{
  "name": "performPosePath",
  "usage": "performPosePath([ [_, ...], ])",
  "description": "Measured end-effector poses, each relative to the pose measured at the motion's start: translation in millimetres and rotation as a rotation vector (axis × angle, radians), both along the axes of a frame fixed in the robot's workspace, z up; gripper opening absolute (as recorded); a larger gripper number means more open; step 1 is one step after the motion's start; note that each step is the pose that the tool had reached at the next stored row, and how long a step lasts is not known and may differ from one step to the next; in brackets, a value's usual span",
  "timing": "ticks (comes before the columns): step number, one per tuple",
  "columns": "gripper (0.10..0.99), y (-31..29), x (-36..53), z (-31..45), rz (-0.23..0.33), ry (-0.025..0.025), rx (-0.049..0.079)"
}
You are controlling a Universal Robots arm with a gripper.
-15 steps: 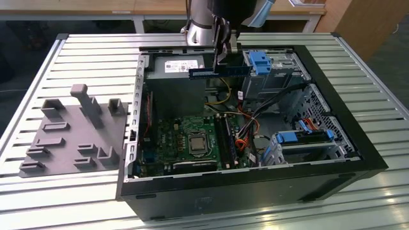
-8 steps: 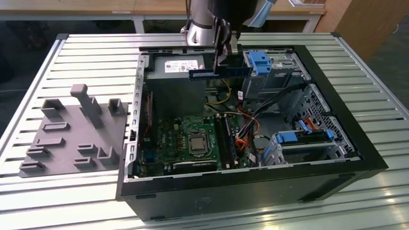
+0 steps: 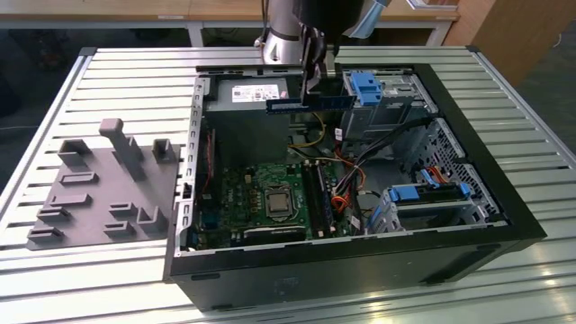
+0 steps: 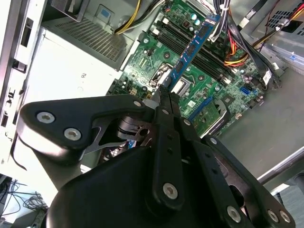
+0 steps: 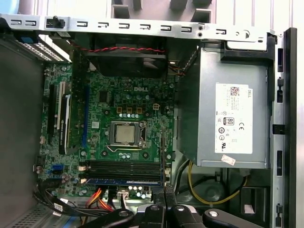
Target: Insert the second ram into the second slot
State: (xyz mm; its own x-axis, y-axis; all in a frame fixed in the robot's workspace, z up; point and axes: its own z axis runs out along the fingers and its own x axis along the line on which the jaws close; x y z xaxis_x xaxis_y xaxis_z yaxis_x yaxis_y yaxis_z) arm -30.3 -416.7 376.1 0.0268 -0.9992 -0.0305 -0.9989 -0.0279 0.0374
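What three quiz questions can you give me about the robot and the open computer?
1. True or false: the end effector is shut on the second ram.
2. Fill the gap: the grey fixture sits on the exterior view's ____ of the computer case.
3. Where is the second ram?
A: lying on the grey fixture.
B: held in the air over the open computer case.
C: dropped outside, beside the computer case.
Key: 1 true; 2 left; 3 B.
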Motion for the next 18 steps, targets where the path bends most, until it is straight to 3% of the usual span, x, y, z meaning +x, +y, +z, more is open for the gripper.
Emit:
performPosePath([
  [18,0.118,-5.1,0.0,0.0,0.000,0.0000,-0.005],
])
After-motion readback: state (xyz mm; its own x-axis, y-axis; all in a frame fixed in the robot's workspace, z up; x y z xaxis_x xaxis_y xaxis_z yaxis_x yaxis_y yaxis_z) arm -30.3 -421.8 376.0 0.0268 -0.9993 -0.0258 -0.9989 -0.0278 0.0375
